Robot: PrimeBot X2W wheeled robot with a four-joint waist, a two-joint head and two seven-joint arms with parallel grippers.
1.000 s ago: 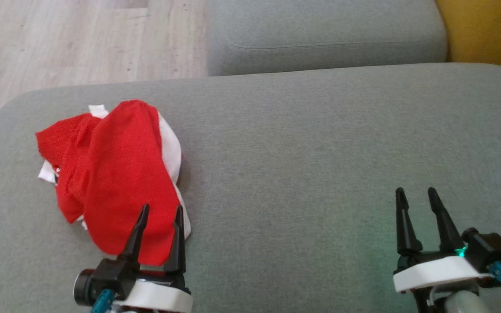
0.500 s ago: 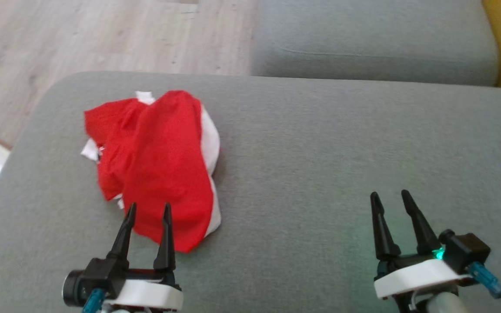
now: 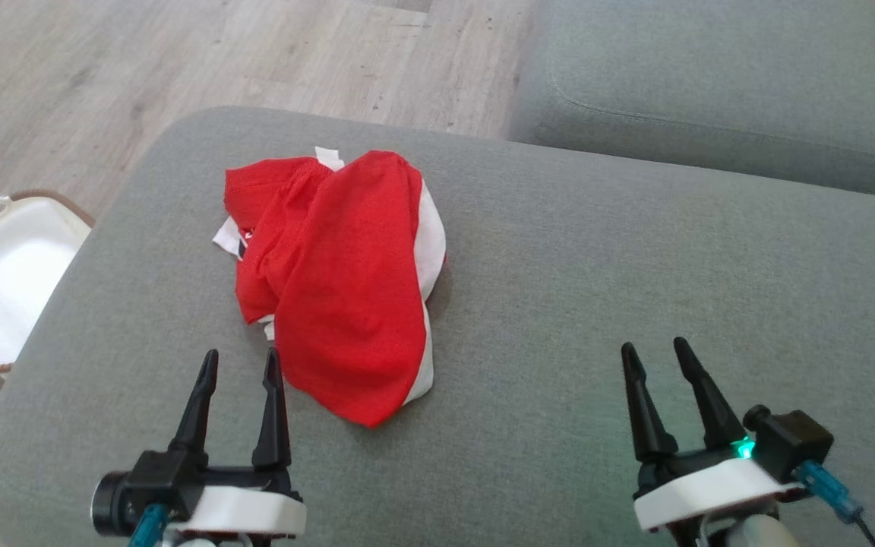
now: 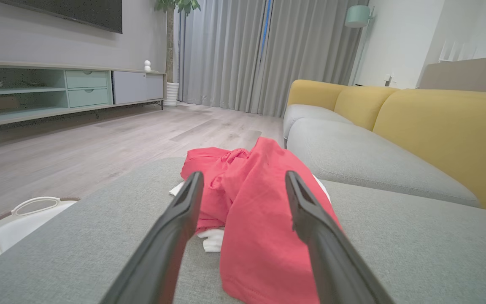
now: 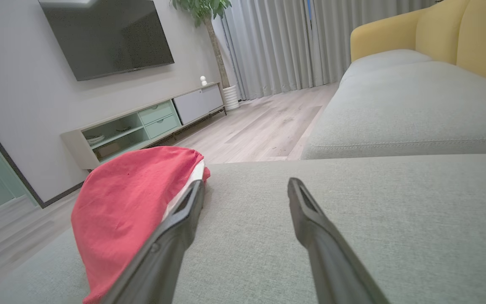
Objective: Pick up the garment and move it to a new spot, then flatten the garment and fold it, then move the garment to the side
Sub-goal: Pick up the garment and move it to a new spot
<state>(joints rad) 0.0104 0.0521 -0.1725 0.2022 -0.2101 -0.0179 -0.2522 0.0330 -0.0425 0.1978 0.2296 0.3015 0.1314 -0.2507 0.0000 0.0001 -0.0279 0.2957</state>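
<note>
Since the red-and-white garment [image 3: 339, 281] lies centre-left on the grey sofa cushion [image 3: 597, 266], lengthwise up-frame, just above the left gripper [image 3: 241, 353] with its fingers spread, that arm is nearer; the right gripper [image 3: 653, 346], likewise spread, sits lower right.

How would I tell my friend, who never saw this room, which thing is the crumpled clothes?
Find the big grey sofa cushion with wooden floor beyond it. Near its left end, the side where a white basket sits on the floor, lies the garment. It is the only bright red thing, heaped up with white cloth peeking out at its edges.
</note>
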